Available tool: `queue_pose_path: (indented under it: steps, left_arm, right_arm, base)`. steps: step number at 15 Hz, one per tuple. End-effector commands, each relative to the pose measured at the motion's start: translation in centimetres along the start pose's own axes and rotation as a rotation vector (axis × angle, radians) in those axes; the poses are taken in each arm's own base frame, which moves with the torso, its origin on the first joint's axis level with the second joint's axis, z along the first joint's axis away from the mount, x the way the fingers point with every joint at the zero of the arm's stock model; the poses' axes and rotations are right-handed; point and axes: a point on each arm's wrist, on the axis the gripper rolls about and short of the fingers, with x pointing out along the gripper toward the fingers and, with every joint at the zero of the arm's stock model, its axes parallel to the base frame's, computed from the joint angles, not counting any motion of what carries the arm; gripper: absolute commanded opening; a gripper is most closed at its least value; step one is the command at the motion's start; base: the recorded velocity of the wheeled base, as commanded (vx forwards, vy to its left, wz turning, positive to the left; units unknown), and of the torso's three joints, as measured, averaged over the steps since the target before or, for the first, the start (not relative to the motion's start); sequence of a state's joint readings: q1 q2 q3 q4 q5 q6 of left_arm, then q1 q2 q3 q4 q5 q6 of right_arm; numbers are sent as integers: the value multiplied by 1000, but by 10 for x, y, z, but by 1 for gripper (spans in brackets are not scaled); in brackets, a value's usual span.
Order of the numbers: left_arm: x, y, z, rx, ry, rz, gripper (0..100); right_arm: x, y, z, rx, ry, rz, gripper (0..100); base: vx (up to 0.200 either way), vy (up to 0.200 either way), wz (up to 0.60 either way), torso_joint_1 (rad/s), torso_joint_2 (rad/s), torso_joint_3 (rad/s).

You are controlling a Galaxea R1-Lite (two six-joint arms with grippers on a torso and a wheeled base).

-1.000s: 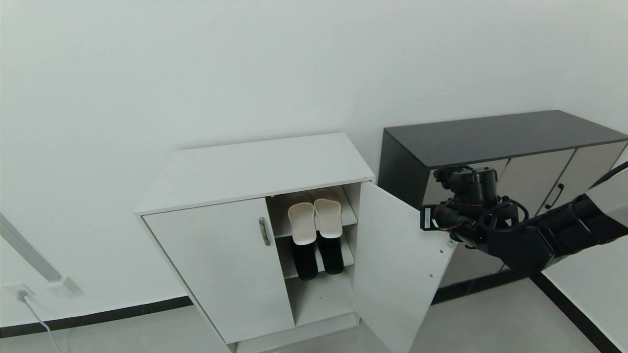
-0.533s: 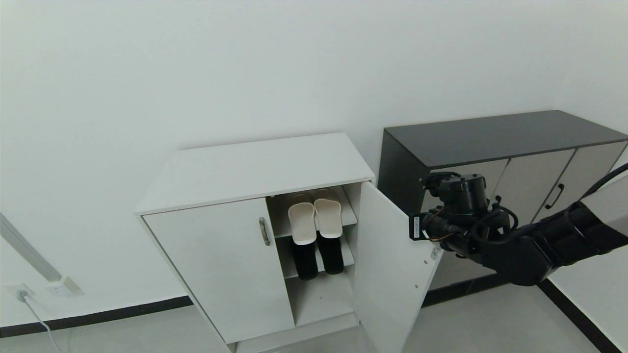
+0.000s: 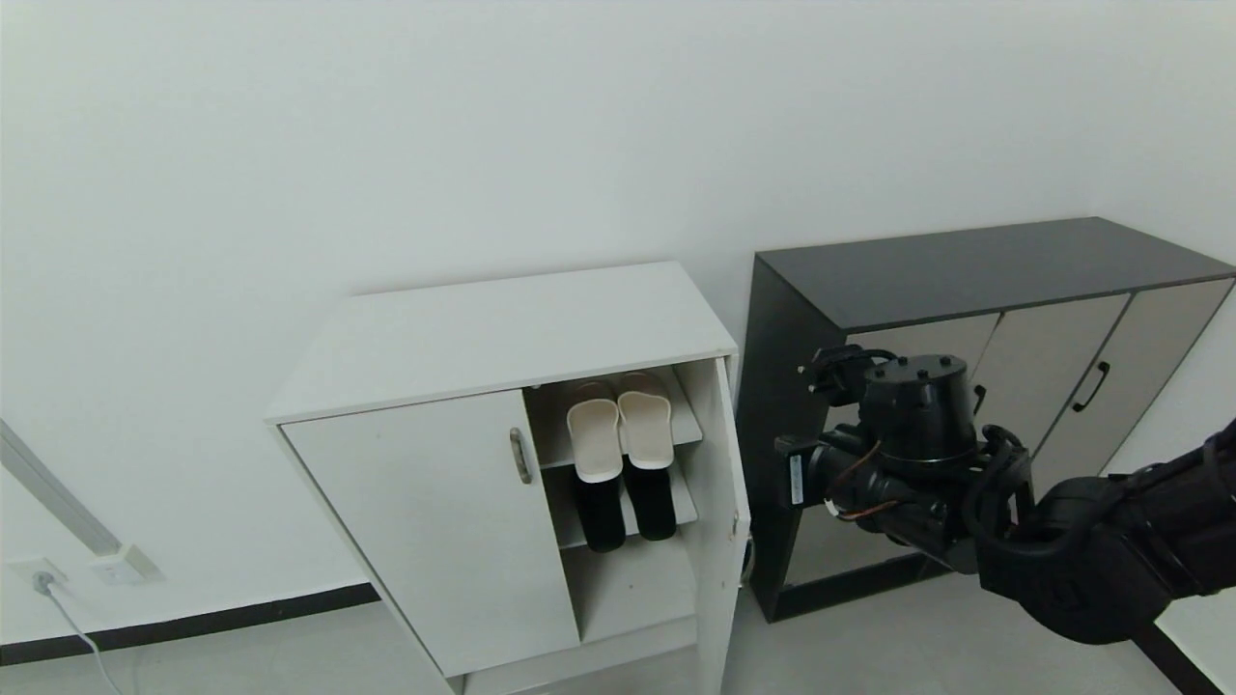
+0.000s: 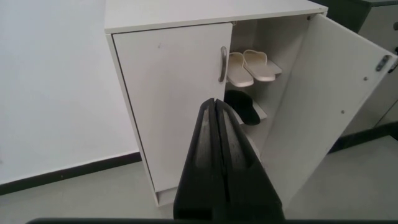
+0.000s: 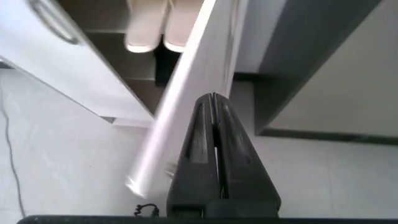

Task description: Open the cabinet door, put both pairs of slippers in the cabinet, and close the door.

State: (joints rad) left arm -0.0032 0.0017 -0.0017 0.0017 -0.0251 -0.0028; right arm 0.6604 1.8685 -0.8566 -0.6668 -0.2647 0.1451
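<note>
While the right door (image 3: 722, 521) of the white cabinet (image 3: 502, 328) stands swung out from the front, both pairs sit inside. The white slippers (image 3: 618, 432) are on the upper shelf and the black slippers (image 3: 626, 504) on the shelf directly below. The left door (image 3: 435, 521) is closed, its handle (image 3: 519, 456) at the inner edge. The right gripper (image 5: 214, 98), jaws clenched on nothing, is just beside the open door's outer face near its free edge; contact cannot be told. The left gripper (image 4: 215, 102), jaws likewise pressed together and empty, hangs before the closed left door, apart from it. A dark cabinet (image 3: 966, 270) stands just right of the white one. A wall socket (image 3: 41, 579) with a cable (image 3: 82, 642) sits low at the left.
</note>
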Motion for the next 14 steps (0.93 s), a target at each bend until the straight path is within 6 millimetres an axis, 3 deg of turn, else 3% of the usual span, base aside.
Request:
queue_pose_path:
  steps: [1,8,14]
  left_arm:
    - [0,0,0,0,0,1,0]
    - [0,0,0,-2,0,2,0]
    - [0,0,0,-2,0,2,0]
  right_arm:
    - [-8,2,-2,-24,-14,14,0]
    - [-9,2,-7,-43,-26,29,0]
    - [-11,4,-12,-49,-12,50,0]
  base:
    - [0,0,0,0,0,0]
    - [0,0,0,0,0,0]
    - [0,0,600,1,2,2]
